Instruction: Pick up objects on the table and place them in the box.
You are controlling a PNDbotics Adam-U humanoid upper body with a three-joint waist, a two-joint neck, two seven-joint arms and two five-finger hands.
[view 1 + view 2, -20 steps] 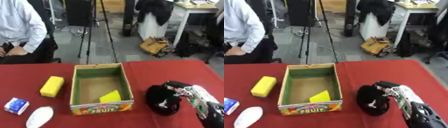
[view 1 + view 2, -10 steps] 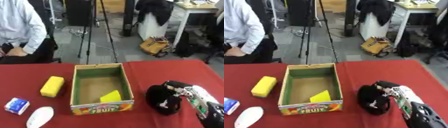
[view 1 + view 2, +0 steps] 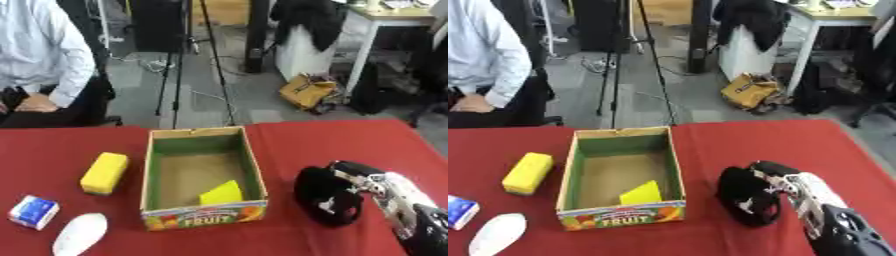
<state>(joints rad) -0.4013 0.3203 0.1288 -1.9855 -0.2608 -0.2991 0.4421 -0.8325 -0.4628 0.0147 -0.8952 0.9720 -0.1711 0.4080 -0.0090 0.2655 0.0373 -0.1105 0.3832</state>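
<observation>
Box (image 3: pixel 204 220), open cardboard, green inside walls, "FRUIT" printed on its near face; stands at the middle of the red-covered table (image 3: pixel 350 137). Contents: one yellow wedge-shaped piece (image 3: pixel 222 193), leaning in the near right corner.

Right hand (image 3: pixel 350 175), black with silver parts, enters from the lower right. Its fingers are curled over the top of a dark, rounded, soft-looking object (image 3: pixel 326 196) just right of the box; whether the object is already off the cloth cannot be told. Left hand: shows in neither view.

Items left of the box, all untouched:
- yellow rectangular sponge-like block (image 3: pixel 104 173), just beside the left wall;
- small blue and white packet (image 3: pixel 33 212), near the left edge;
- white oval object (image 3: pixel 80 233), at the near left.

Step in hand, by judgement: grasping the dark object, with one item boxed and four outside. Next move calls for a lift clear of the box's right wall, a short carry leftward, and a release over the bare floor beyond the yellow wedge.
</observation>
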